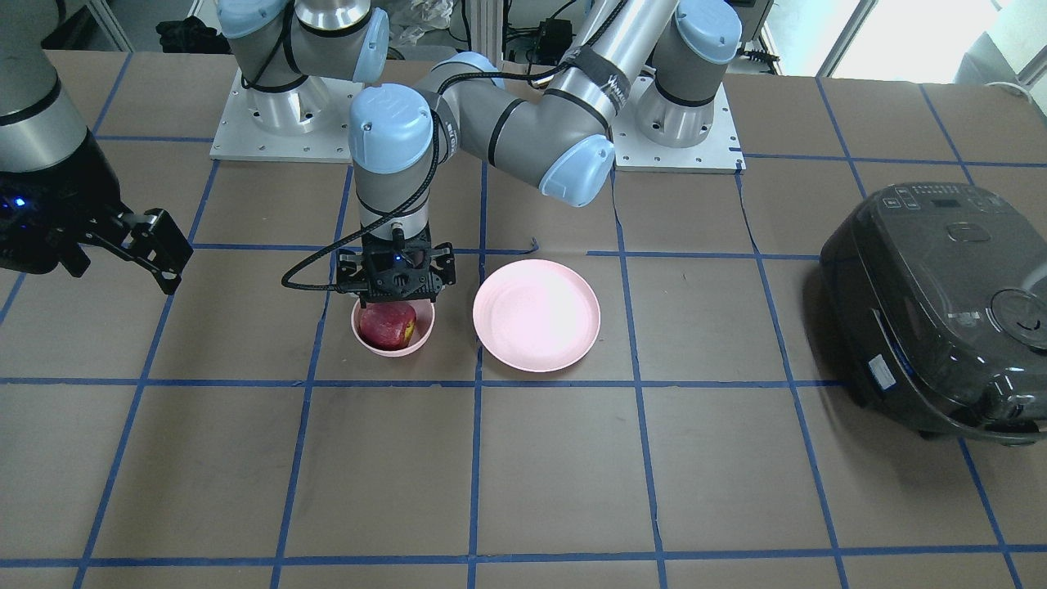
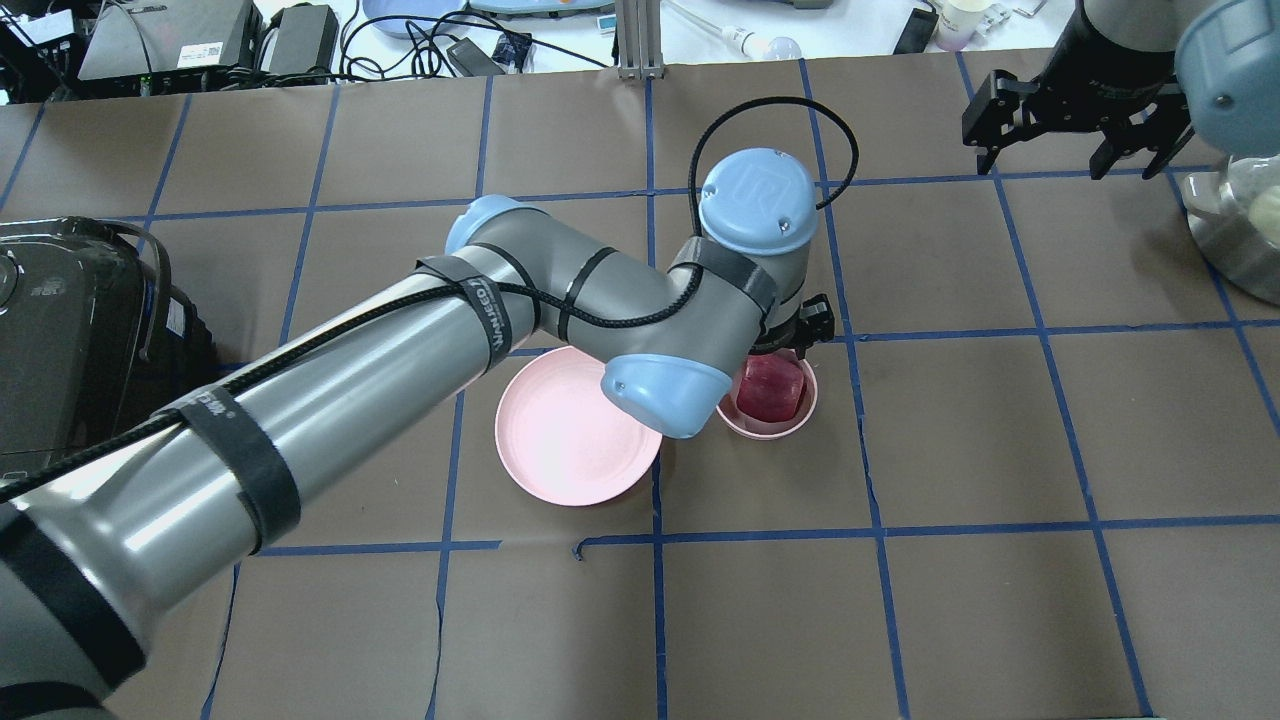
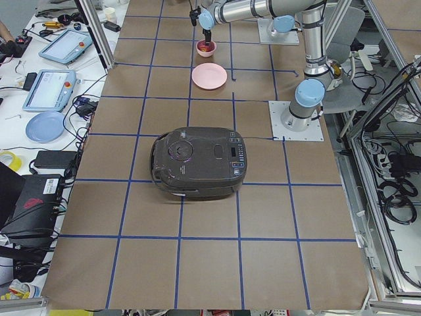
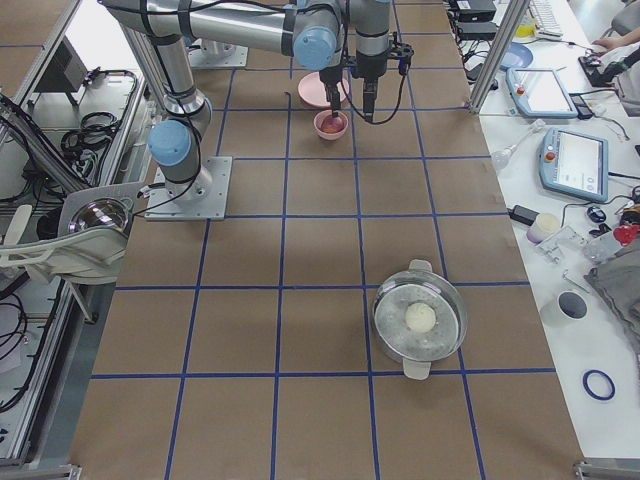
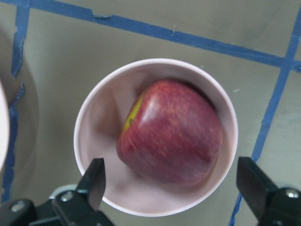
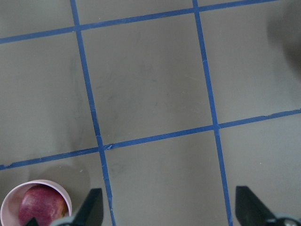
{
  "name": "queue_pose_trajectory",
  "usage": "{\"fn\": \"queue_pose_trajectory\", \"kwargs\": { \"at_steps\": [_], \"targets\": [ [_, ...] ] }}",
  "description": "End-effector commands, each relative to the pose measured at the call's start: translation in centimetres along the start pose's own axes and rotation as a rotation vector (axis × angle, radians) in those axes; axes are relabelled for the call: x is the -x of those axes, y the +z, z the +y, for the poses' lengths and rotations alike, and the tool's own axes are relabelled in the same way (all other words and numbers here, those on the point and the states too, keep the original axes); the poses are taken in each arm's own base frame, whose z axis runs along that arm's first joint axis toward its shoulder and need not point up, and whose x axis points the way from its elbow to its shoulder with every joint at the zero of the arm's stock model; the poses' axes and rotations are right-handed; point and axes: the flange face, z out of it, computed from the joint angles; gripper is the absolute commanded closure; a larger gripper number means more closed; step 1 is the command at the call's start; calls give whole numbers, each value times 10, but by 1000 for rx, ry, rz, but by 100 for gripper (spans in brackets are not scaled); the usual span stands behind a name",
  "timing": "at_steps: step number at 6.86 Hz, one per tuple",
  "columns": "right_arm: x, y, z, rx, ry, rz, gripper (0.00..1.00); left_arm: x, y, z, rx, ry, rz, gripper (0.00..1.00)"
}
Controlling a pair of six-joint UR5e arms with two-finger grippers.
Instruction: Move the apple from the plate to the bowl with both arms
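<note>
Closest to the left wrist lens: the black fingertips (image 5: 96, 181) of the left gripper (image 5: 172, 183), spread wide, gripping nothing. Hangs just above the bowl (image 5: 87, 136), pointing straight down, one tip over the rim on one side and the other just outside the rim opposite. Directly beneath, between those tips, the apple (image 5: 171, 139): lies loose inside the bowl, touching neither finger, dark red, with its yellow patch turned toward the plate side. Fills most of the bowl's hollow.

Just beside the left gripper, past the bowl, the plate (image 1: 536, 315): bare, glossy, near the bowl but not touching it (the arm's elbow (image 2: 665, 395) covers that gap from overhead). Farther out on the plate's side, well apart from the gripper, a dark rice cooker (image 1: 932, 311) with its lid down.

On the bowl's other side, well apart from the left gripper, the right gripper (image 6: 170, 205): held above the brown table (image 1: 572, 474), fingers wide apart, nothing between them. Catches bowl and apple at the lower corner of its own wrist view.
</note>
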Motion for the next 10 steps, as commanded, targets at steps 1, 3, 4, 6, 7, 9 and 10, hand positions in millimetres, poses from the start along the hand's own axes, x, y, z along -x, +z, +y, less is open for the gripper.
{"fn": "queue_pose_trajectory", "kwargs": {
  "at_steps": [1,3,4,6,7,9,10],
  "targets": [
    [3,-16,5,-22,-3,-11,0,32,-79,0,34,82,-29,0],
    [43,-25,23,-13,-76,-36,0,56,-155,26,16,163,-13,0],
    [64,-32,34,-13,-114,-62,0,74,-189,40,8,187,-18,0],
    [70,-32,47,45,-129,-84,0,140,-220,13,37,227,-45,0],
    [73,-33,48,48,-129,-111,0,164,-234,-4,6,224,-47,0],
    [79,-30,54,70,-143,-112,0,221,-247,-36,-45,120,-138,0],
    [79,-28,54,75,-155,-111,0,237,-250,-47,-53,107,-144,0]
  ]
}}
